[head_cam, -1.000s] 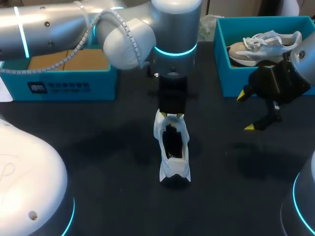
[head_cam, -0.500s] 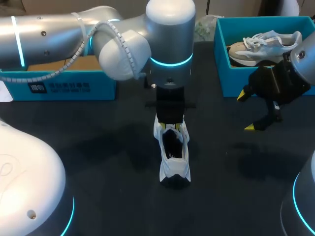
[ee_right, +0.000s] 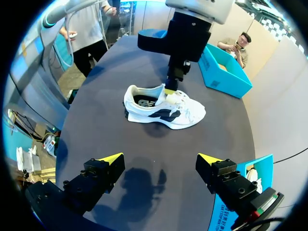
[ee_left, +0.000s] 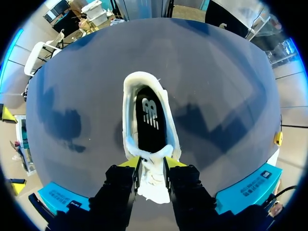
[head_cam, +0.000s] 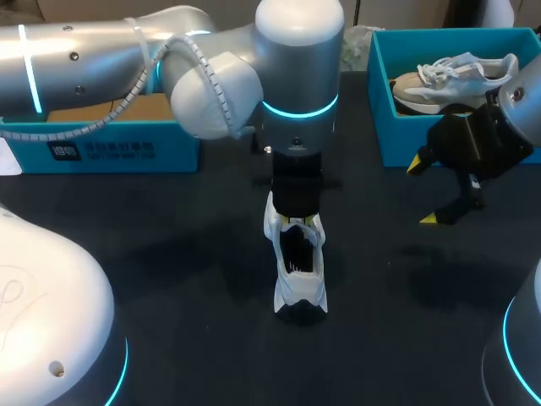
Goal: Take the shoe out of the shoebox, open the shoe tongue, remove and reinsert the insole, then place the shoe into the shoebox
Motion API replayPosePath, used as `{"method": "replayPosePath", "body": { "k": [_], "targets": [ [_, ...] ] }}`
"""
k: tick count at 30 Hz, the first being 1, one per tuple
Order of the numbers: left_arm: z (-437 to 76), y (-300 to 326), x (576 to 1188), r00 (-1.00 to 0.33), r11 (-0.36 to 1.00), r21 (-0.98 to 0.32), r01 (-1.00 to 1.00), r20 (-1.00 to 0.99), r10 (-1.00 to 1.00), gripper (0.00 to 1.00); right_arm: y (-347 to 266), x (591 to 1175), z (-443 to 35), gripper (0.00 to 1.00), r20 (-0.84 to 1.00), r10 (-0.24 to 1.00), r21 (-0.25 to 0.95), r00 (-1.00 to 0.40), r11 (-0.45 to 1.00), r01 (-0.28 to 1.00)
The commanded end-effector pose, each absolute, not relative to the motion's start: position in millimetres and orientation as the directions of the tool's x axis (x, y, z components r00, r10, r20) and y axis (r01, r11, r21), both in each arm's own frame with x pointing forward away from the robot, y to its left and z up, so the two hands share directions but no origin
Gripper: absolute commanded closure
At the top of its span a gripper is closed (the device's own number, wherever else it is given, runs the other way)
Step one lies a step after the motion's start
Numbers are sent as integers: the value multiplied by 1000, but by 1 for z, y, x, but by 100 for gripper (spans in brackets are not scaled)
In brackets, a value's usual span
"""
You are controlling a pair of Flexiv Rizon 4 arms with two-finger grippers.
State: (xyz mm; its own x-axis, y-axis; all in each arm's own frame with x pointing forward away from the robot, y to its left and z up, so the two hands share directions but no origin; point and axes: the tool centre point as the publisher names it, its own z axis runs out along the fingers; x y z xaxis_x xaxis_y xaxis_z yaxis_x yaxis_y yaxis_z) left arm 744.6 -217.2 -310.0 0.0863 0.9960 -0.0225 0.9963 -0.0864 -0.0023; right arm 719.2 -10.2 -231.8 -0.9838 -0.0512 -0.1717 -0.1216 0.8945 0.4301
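While left gripper (ee_left: 151, 166) stays out of box area, fingers clamp tongue (ee_left: 153, 179) of white shoe (head_cam: 297, 262) from two sides; shoe upright on its sole, mid-table (head_cam: 169, 254), well apart from both boxes; dark insole (ee_left: 150, 126) visible inside, lying flat; right gripper (ee_right: 160, 158) hangs above table near right shoebox (head_cam: 380, 101), fingers wide apart, nothing between them; second shoe (head_cam: 448, 76) lies in that box; left shoebox (head_cam: 110, 148) at far left.

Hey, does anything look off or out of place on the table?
Nothing stands out. The white shoe stands upright on the table, its tongue pinched in the left jaws, insole lying flat inside.
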Motion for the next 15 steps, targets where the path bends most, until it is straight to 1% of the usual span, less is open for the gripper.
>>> {"method": "replayPosePath", "body": {
  "k": [1,10,15],
  "targets": [
    [-317,-215,740,83,-83,-9,997,-30,996,74,-9,719,-233,0,-173,-50,428,-984,896,-121],
    [-329,-214,724,75,-75,-42,996,-20,997,76,-9,719,-233,0,-173,-50,428,-984,896,-121],
    [-322,-213,730,53,-54,-25,998,-21,998,75,-9,719,-233,0,-173,-50,428,-984,896,-121]
  ]
}}
